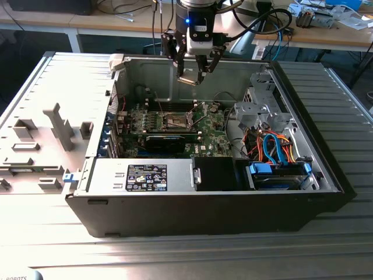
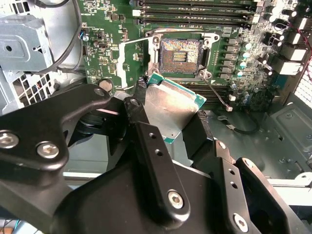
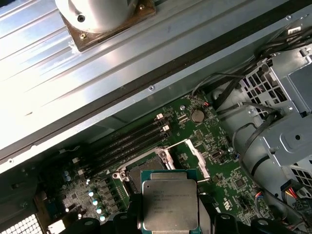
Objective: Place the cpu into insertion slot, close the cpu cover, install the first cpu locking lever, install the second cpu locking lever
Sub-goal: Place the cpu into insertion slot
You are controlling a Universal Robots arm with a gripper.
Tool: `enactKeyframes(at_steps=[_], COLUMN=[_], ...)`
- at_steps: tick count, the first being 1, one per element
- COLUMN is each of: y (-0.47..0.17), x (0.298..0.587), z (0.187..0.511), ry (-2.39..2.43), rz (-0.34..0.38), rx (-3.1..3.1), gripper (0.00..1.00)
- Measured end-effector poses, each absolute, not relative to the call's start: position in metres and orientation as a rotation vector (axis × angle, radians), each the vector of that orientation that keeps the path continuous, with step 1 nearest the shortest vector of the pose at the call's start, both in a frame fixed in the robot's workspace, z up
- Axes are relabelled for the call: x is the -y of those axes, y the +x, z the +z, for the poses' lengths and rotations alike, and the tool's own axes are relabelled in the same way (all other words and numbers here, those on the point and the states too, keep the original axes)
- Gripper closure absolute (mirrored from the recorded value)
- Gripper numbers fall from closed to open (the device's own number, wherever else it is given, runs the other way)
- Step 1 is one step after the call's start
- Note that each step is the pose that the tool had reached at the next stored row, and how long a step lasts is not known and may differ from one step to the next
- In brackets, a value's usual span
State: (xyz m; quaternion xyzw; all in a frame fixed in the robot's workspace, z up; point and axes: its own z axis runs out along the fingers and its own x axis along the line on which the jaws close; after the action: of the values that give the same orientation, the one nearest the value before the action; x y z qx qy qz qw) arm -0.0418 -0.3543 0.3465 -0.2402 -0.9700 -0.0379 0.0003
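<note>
Fingers w/ cpu btwn them

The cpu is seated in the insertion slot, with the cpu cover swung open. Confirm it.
Not seated: the second wrist view shows the gripper holding the cpu above the board, and the insertion slot lies bare. The cpu cover is swung open, as you say.

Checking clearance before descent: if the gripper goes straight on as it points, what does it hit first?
The way looks free. The gripper, jaws shut on the cpu, hangs above the motherboard; the cpu would probably land on the open insertion slot or just beside it. Depth is unclear.
</note>
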Motion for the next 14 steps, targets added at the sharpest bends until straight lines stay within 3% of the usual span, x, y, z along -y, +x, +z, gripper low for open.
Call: enactKeyframes(at_steps=[14], y=[-0.0419], x=[0.3543], z=[0.3464], ry=[-0.784], rz=[-0.119], rx=[3.04], gripper=[0.46])
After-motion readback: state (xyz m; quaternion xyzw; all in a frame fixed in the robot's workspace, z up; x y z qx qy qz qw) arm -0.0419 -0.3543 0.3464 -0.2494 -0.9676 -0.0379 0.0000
